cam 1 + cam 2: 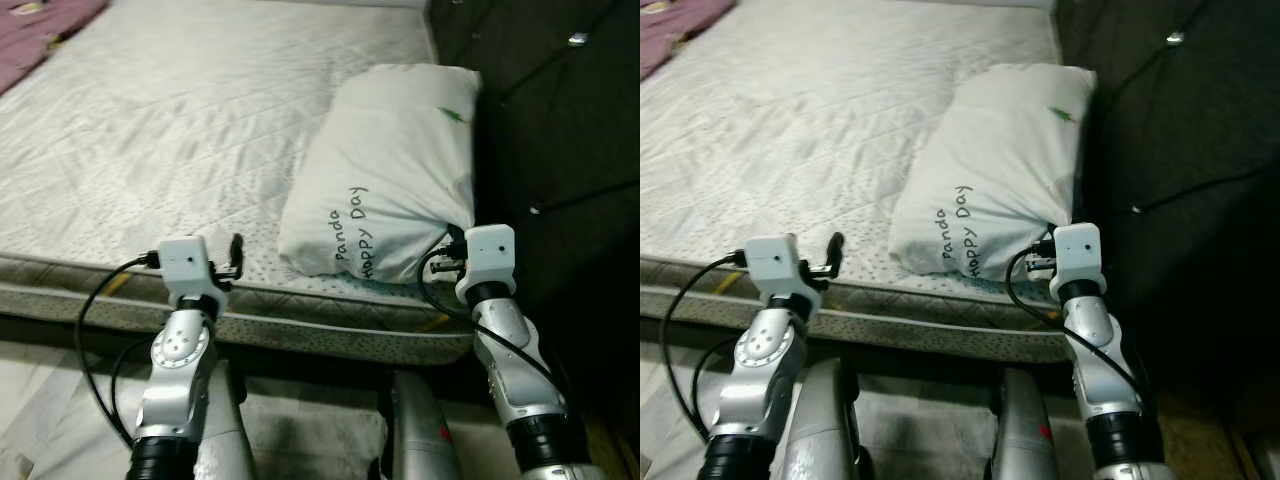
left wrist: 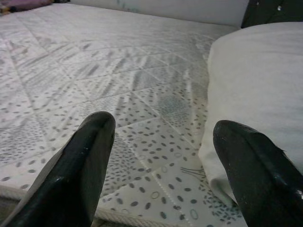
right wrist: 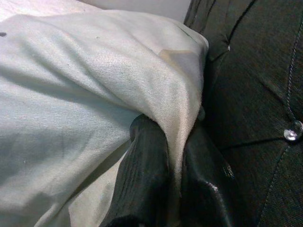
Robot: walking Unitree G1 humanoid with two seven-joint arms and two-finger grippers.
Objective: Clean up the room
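The soft white cotton pillow printed with "Panda Happy Day" (image 1: 385, 175) lies in the centre-right of the head views, on the white quilted mattress with a grey speckled pattern (image 1: 170, 130), its right long side against the dark tufted headboard (image 1: 560, 120) that fills the right of the frame. The right pincer (image 3: 176, 182) is closed on a thin fold of the pillow's near right corner, the cloth pinched between its two black fingers (image 3: 147, 179) right beside the headboard. The left pincer (image 2: 163, 163), at the lower left of the head views, hovers wide open over the mattress edge, holding nothing, with the pillow's near left corner just beside one finger. The main risk, as I judge it, is that the hold takes only the case fabric and not the filling: a pull or lift could let the fold slip out, or drag the case while the bulk sags and tips off the near edge of the bed, which it already lies close to. With one corner held, the pillow would probably swing and twist. The right arm is also crowded against the headboard, so a sideways move there could scrape it. A crumpled purple blanket (image 1: 40, 35) sits in the upper left corner, well apart.
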